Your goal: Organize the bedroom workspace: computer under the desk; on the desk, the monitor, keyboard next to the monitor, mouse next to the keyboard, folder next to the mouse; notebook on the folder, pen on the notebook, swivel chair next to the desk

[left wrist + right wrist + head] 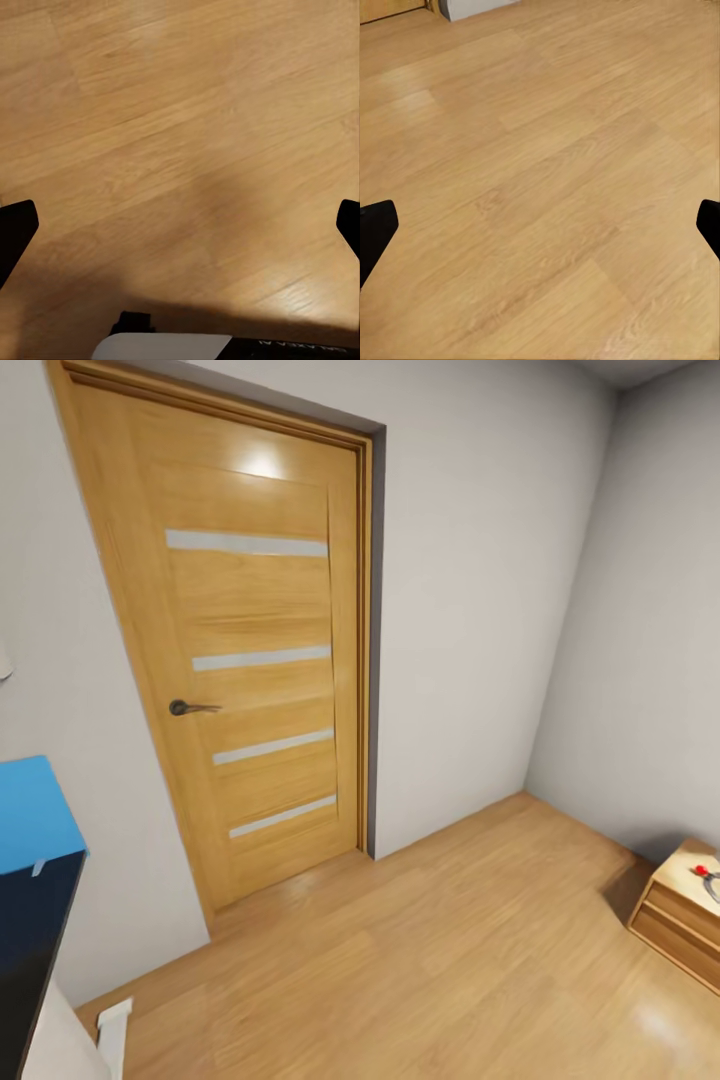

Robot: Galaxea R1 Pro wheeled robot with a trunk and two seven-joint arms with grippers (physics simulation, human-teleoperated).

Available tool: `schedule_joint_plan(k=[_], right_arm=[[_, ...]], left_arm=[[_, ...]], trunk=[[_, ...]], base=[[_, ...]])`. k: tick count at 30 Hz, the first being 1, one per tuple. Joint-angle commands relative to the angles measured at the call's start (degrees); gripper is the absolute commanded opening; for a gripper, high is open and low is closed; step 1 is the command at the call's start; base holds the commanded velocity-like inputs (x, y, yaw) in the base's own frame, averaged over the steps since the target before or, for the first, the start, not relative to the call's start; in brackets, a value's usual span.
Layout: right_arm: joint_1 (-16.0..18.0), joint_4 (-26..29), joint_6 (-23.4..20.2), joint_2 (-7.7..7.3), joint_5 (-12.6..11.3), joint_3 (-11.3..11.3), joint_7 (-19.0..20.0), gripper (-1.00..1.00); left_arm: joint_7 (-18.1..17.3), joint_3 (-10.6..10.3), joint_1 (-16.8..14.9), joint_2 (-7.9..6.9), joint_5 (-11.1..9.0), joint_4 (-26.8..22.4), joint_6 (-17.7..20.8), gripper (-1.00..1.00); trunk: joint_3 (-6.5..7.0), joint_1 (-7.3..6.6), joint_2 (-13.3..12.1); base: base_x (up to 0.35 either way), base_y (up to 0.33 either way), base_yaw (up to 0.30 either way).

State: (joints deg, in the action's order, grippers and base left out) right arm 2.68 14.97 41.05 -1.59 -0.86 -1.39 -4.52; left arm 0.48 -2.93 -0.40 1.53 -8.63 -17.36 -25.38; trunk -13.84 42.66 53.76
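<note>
the robot faces a closed wooden door (255, 660) with a dark lever handle (190, 707), so nothing here lets me judge how much of the workspace is tidied; from this spot the whole job looks still ahead, and i'd call this a stretch of driving about the room.

left of the door, at the frame's edge, a bright blue flat surface (35, 810) sits above something glossy black (30, 930). it could be the folder or a wall panel; i cannot tell which. none of the other desk things can be made out. well to the right of the door, along the far wall, stands a low wooden dresser (685, 915) with a small red item (703, 870) on top.

the left gripper (180, 225) hangs over bare wood floor (180, 135), fingers spread wide and carrying nothing. the right gripper (540, 225) is likewise spread wide and empty over floor, with the door's foot far off. that blue thing lies well apart from both.
</note>
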Motion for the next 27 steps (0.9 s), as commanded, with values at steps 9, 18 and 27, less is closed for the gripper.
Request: schedule_joint_plan(k=[9,18,27], right_arm=[[0.0,0.1,0.2,0.77,-0.1,-0.1,-0.1,1.0],[0.0,0.0,0.2,0.82,0.0,-0.1,-0.2,1.0],[0.0,0.0,0.3,0.88,0.1,-0.1,-0.2,1.0]], left_arm=[[0.1,-0.3,0.0,-0.03,-0.5,0.0,-0.3,1.0],[0.1,-0.2,0.0,0.08,-0.5,0.0,-0.5,1.0],[0.1,-0.1,0.0,0.05,-0.5,0.0,-0.7,1.0]], trunk=[[-0.07,0.04,0.0],[-0.07,0.04,0.0],[-0.07,0.04,0.0]], base=[[0.321,0.0,0.127],[0.283,0.0,0.273],[0.029,0.0,0.286]])
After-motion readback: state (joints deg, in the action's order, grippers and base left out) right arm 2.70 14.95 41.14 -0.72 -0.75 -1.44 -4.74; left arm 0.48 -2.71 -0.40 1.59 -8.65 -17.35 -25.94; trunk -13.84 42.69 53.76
